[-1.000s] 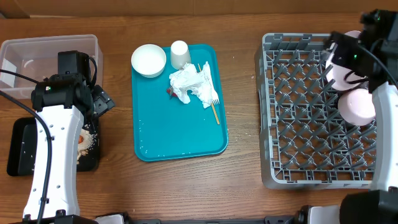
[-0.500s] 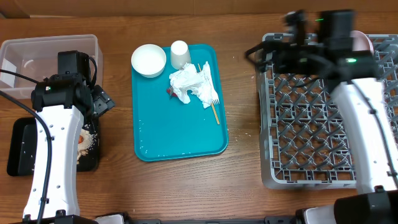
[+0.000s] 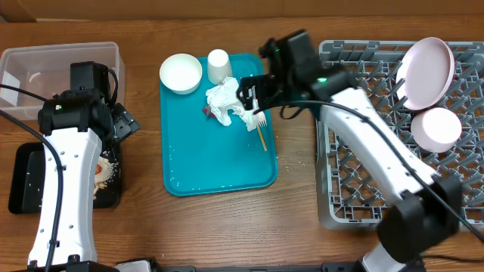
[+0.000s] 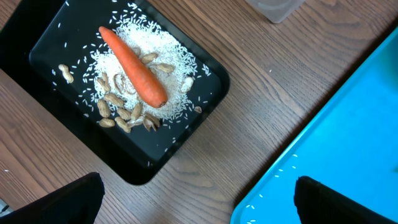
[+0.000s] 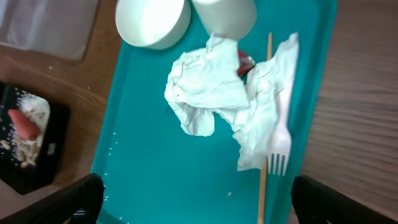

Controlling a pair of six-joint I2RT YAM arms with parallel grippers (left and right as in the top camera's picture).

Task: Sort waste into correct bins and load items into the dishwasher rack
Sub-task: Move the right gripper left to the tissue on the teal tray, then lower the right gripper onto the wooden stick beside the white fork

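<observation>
We see right gripper (image 3: 252,97) spread open, empty, over teal tray (image 3: 219,162) upper right, probably lining up on napkin (image 5: 211,93) there; fork (image 5: 281,140) at tray's right. Left gripper (image 3: 123,125) open too, idle left of tray.

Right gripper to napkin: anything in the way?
Nothing visible lies between the right gripper and the napkin; the jaws are open above it. But the fork rests along the napkin's right edge, with the wooden stick beside it, so a grab may catch them.
</observation>
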